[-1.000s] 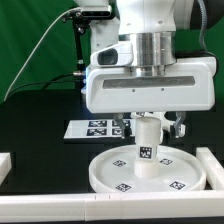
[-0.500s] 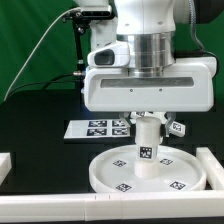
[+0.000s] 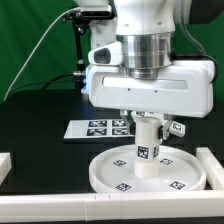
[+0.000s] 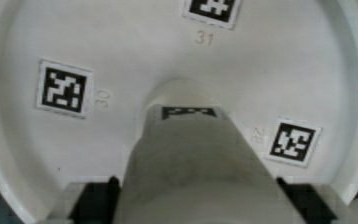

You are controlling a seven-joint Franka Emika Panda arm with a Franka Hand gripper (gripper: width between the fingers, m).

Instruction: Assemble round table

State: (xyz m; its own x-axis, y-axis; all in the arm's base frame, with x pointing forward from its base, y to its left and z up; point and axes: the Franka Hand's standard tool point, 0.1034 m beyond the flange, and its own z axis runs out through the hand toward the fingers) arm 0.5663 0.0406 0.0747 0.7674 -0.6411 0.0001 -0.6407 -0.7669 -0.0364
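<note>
While the leg (image 3: 147, 150) stands upright on the hub of the round disc (image 3: 108, 172), low in the middle of the exterior view, the claw (image 3: 148, 121) pinches its top between both fingers (image 4: 98, 196). Since a second ago the claw has swivelled slightly; the leg has turned with it and the disc sits unshifted.

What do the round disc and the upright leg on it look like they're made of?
The round disc is probably white plastic, smooth with a slight sheen; its even colour and moulded raised rim suggest it. The leg seems to be the same white plastic, satin finish, no grain or metallic glint. The tags on both look like printed stickers, unconfirmed.
</note>
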